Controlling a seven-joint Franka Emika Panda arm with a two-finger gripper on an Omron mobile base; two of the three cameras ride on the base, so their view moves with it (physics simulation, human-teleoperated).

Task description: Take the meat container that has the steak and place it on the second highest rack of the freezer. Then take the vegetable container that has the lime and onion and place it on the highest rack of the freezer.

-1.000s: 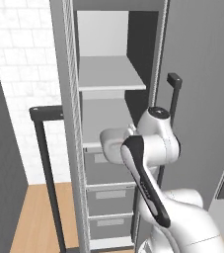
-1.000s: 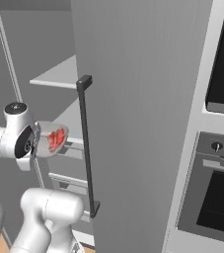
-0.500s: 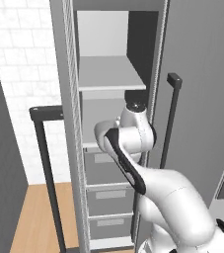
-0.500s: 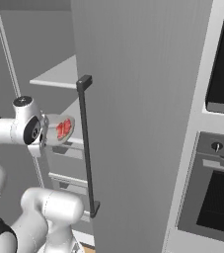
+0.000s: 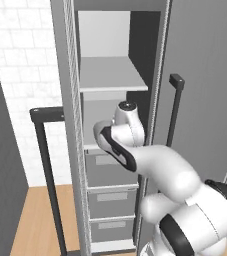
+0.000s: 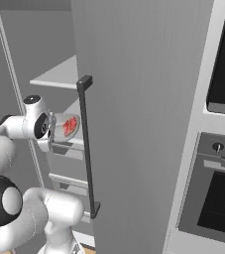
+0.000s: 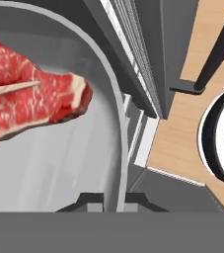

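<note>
Red against pale grey, the marbled raw steak (image 7: 32, 94) lies in the shallow light-grey rounded tub, the meat container (image 7: 59, 163), with the jaws pinching its thick rim at the near edge. From where I stand, the white arm has swung round in the last second: a moment ago its elbow hung out in front of the tall grey freezer (image 5: 70, 75), and now the wrist points straight into the open compartment. The tub (image 6: 67, 128) has shifted only slightly, still at the mouth of the second pale shelf, below the flat upper shelf (image 5: 112, 75). It looks tilted on its side and not yet set down. By my reckoning, the first placement is near: level the tub, push it in, let go.
</note>
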